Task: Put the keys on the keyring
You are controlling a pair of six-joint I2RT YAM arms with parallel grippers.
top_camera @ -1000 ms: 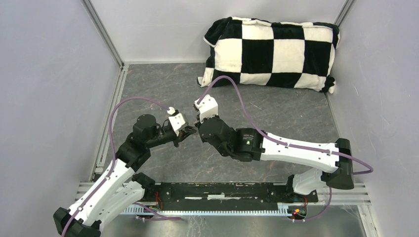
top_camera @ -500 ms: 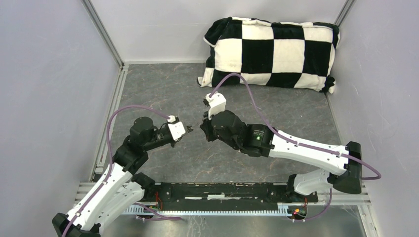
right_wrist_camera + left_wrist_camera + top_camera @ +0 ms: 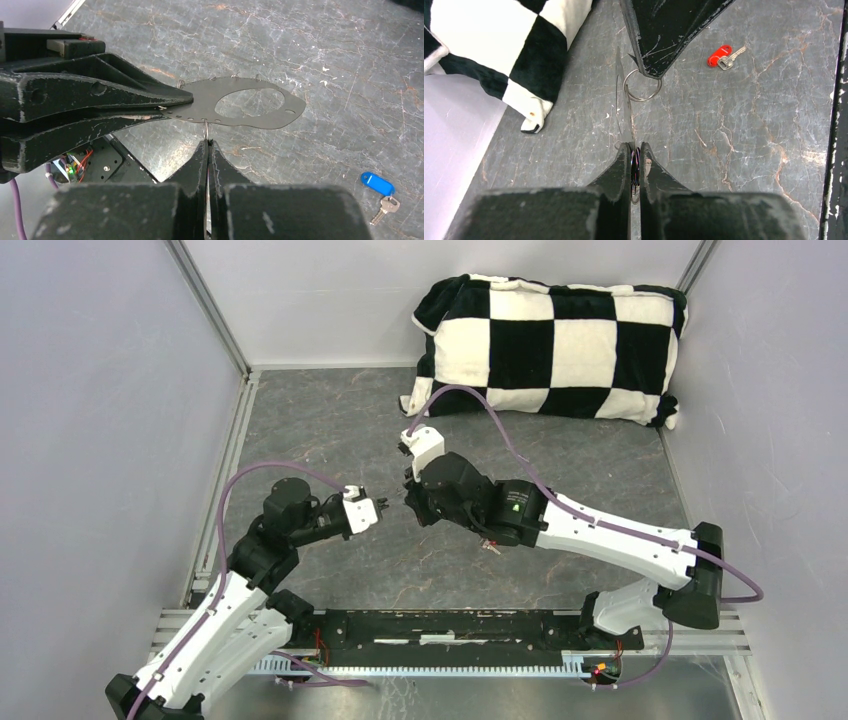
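left end effector: your left jaws are pinched narrow on one edge of the keyring, which this wrist view shows edge-on.
right end effector: your right jaws are pressed together on a small wire ring threaded through a hole in the keyring's rim.
keyring: a thin, flat grey plate with an oval opening and small holes along its rim. you hold it between your two end effectors, above the bench.
red key: lies flat on the bench, well apart from the keyring, its silver blade just beside the red head. in the top view you'll find it just beside your right arm.
blue key: lies flat on the bench at the lower right of your right wrist view, blade pointing down-left. neither end effector touches it.
pillow: black-and-white checked, against the back wall, well apart from both arms.
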